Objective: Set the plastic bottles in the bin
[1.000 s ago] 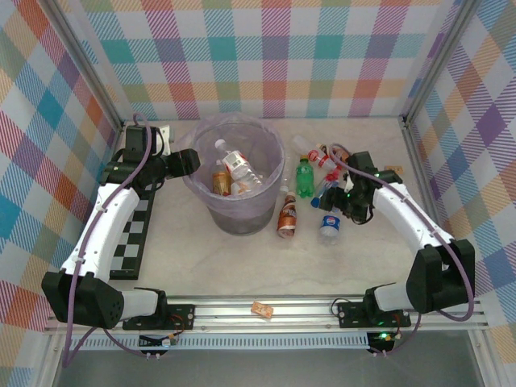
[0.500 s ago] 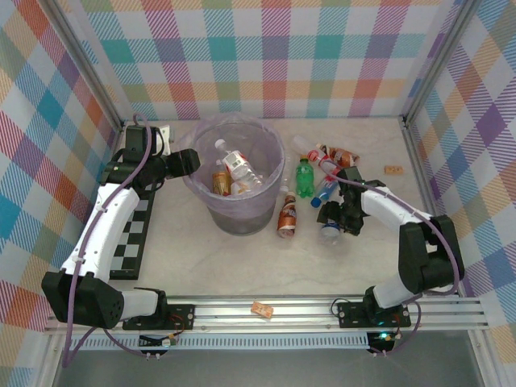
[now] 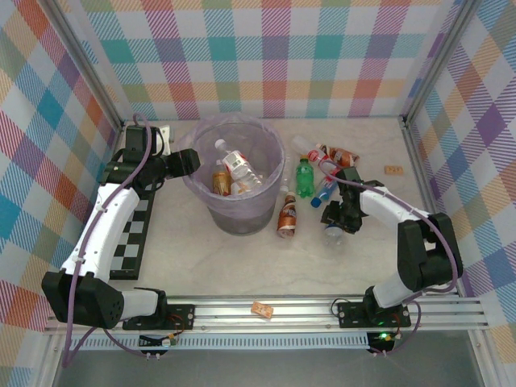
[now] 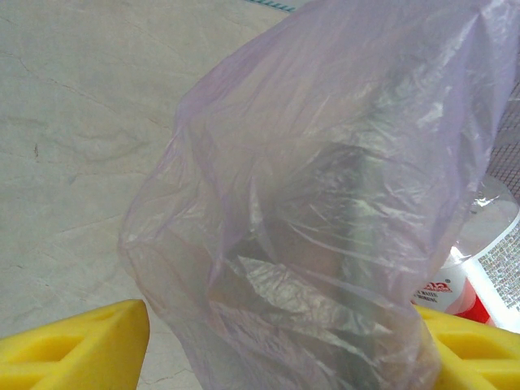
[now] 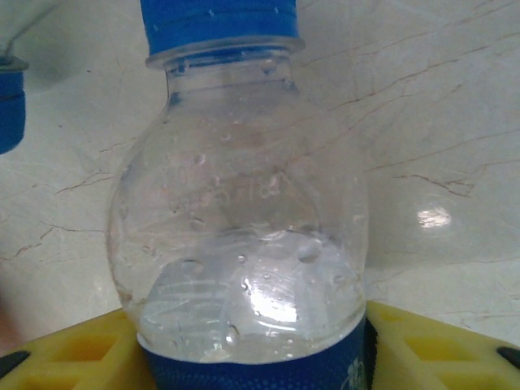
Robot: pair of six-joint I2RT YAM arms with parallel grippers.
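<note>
Left arm (image 3: 101, 218) and right arm (image 3: 387, 211): white shells, black joints and bases; purple cable (image 3: 147, 157) along left arm; yellow recessed pads (image 4: 73, 349), green light (image 3: 380, 334) at right base

A pale, stone-look table (image 3: 226, 266) sits inside bright checked walls (image 3: 266, 56). A black-and-white checked strip (image 3: 135, 242) lies along the left side. One small tan block (image 3: 393, 170) rests at the right. A second tan block (image 3: 261, 310) sits at the bottom middle, on the metal rail (image 3: 306, 310).
</note>
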